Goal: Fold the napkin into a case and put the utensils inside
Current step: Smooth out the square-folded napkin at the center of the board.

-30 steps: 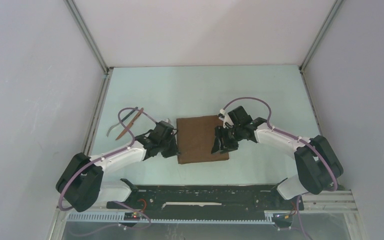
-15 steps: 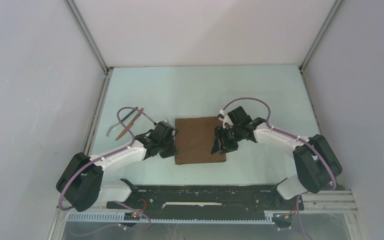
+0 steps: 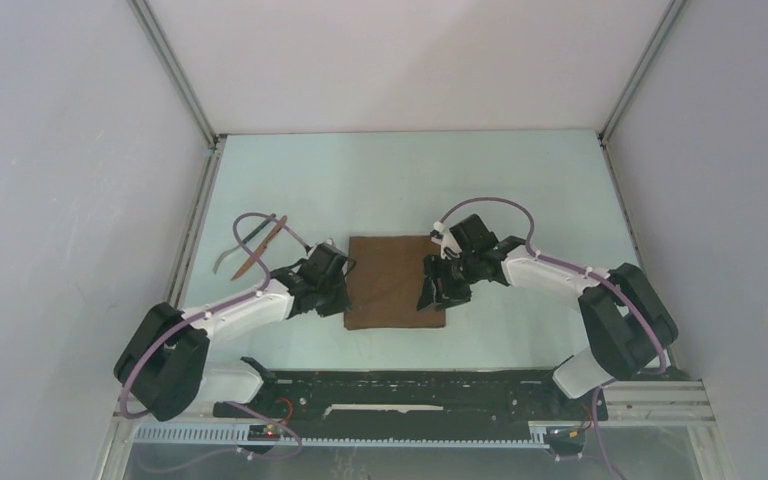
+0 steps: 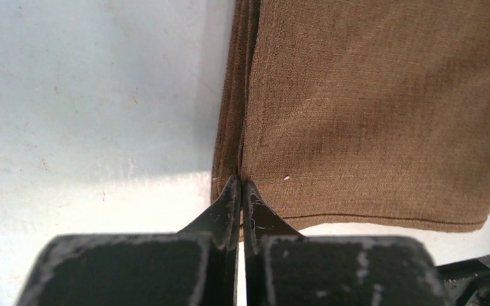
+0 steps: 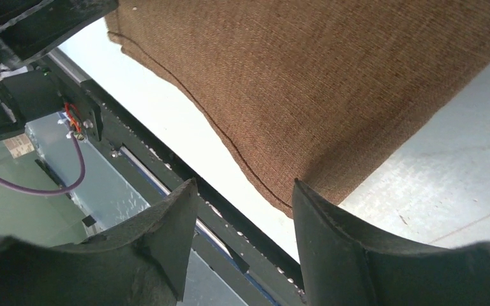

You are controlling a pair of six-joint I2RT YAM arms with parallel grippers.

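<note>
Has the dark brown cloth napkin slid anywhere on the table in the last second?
Yes. The folded dark brown cloth napkin has slid left, toward the left-hand metal rail.

I've got a pale blue-green table (image 3: pixel 410 180), a bit scuffed close up. A brown napkin (image 3: pixel 392 282) lies on it near the middle, folded, with its layers stacked along the left edge. The utensils (image 3: pixel 259 248) lie far left, well apart from the napkin, by the wall. The fork (image 3: pixel 243 240) and the reddish knife (image 3: pixel 268 236) are side by side.
</note>
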